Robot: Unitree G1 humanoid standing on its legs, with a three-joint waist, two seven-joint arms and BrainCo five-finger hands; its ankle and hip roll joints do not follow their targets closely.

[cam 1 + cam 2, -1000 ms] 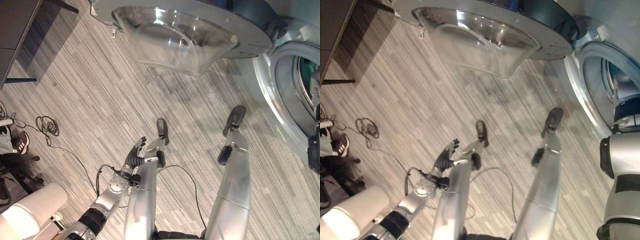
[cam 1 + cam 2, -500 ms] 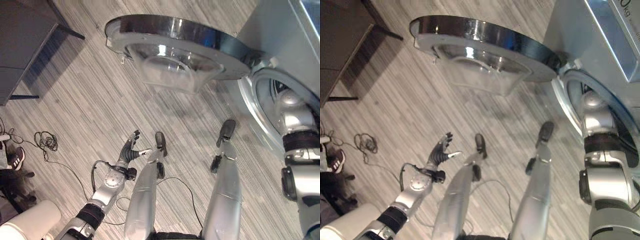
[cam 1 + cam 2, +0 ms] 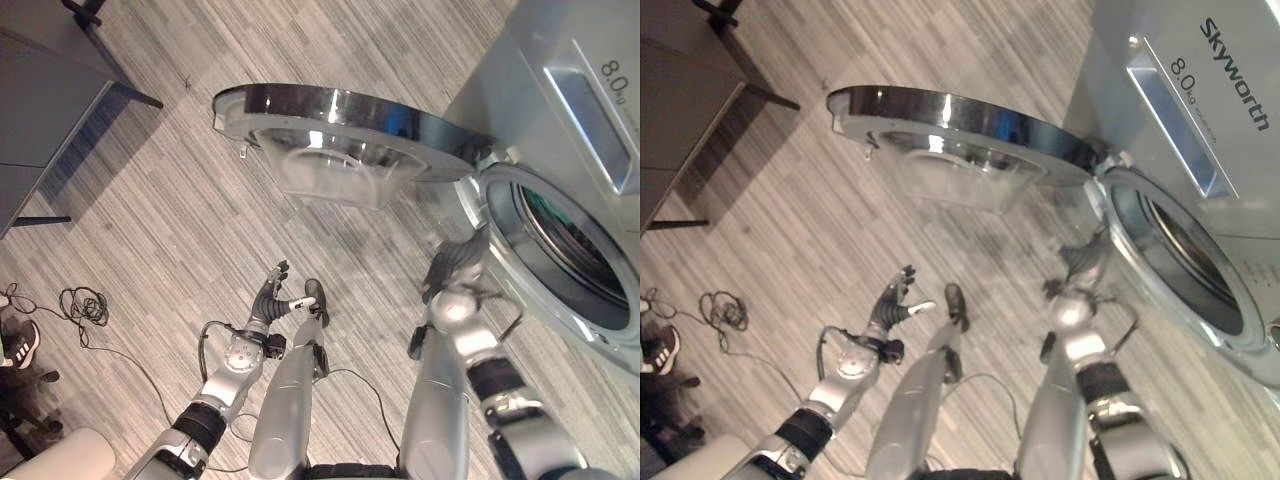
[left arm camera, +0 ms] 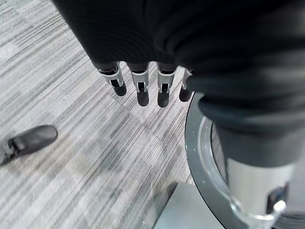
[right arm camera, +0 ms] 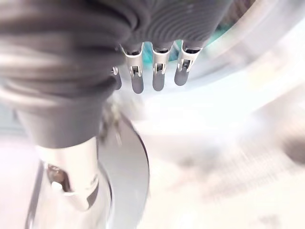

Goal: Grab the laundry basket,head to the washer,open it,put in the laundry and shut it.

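Note:
The grey front-loading washer (image 3: 560, 90) stands at the right, its round glass door (image 3: 340, 130) swung wide open over the floor. Inside the drum opening (image 3: 570, 250) a bit of teal cloth (image 5: 215, 44) shows. My right hand (image 3: 455, 265) hangs low just outside the opening's near rim, fingers (image 5: 153, 76) straight and holding nothing. My left hand (image 3: 272, 297) hovers over the striped floor below the door, fingers (image 4: 143, 88) straight and empty, with the door's rim (image 4: 198, 157) close beside it.
A dark table (image 3: 50, 130) stands at the far left. A coil of thin cable (image 3: 85, 305) lies on the floor at the left, near a dark shoe (image 3: 15, 345). Open striped floor (image 3: 180, 220) lies between the table and the door.
The camera has shifted, bringing the washer's front into view. My right arm has come out of the drum and risen a little in front of it. The left hand has moved a little up and toward the door.

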